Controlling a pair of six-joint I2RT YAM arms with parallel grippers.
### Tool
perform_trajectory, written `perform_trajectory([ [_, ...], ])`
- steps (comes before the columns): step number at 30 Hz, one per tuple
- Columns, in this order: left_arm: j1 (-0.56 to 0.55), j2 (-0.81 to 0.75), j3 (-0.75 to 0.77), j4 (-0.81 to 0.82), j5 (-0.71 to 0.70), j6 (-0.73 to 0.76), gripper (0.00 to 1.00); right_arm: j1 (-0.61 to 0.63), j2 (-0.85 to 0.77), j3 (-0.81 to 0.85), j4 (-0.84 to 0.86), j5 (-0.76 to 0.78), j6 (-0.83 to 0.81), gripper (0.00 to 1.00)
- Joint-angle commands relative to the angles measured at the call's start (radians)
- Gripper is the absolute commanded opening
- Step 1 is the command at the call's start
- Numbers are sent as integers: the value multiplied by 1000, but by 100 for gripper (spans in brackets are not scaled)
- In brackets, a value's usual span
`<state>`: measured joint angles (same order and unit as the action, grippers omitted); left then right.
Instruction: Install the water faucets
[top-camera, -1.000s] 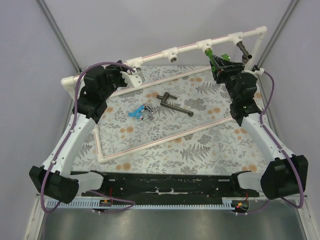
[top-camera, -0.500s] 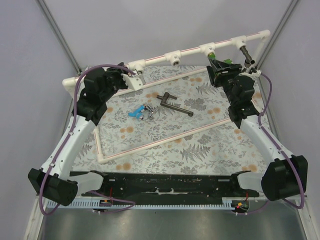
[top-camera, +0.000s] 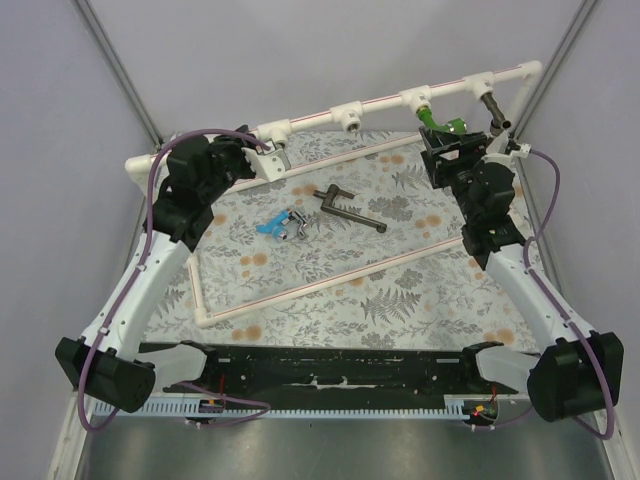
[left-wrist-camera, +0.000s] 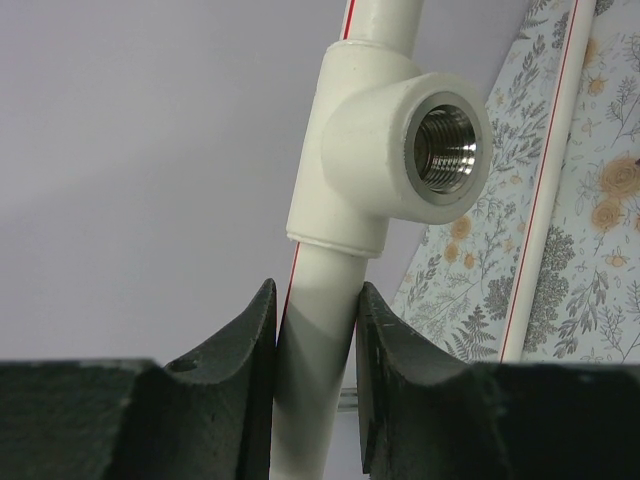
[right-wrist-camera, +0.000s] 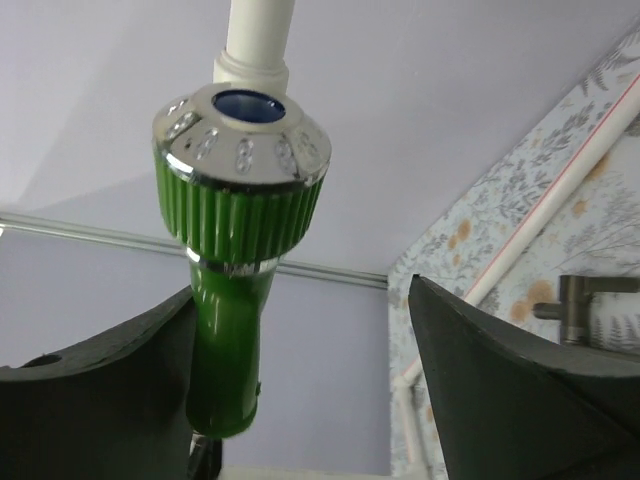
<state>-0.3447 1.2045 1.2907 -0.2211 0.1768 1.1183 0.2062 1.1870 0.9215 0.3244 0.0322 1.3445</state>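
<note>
The green tap (right-wrist-camera: 235, 230) is seen at one o'clock, seemingly threaded into the white pipe (top-camera: 310, 116). The right claw (right-wrist-camera: 300, 330) is spread wide around it, and the left claw (left-wrist-camera: 315, 340) is clamped on the pipe. Next, the central blue tap (top-camera: 270, 226) must be fetched.

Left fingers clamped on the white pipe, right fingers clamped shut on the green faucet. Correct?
Not quite. The right fingers are open: the green faucet sits between them with a clear gap to one finger, as the right wrist view shows. The left fingers are clamped on the white pipe.
</note>
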Motion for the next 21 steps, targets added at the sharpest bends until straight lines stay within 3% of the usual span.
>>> perform_trajectory([
  [1, -19, -3, -10, -1, 76, -196, 2, -5, -78, -13, -77, 12, -220, 86],
  [8, -19, -5, -8, -1, 76, -196, 2, -5, -188, 17, -231, -4, -638, 94],
  [16, -19, -6, -10, -1, 78, -195, 2, -5, -319, 43, -402, -144, -1460, 93],
  [21, -25, -6, -8, -1, 79, -192, 2, -5, -339, 28, -349, -239, -1902, 90],
])
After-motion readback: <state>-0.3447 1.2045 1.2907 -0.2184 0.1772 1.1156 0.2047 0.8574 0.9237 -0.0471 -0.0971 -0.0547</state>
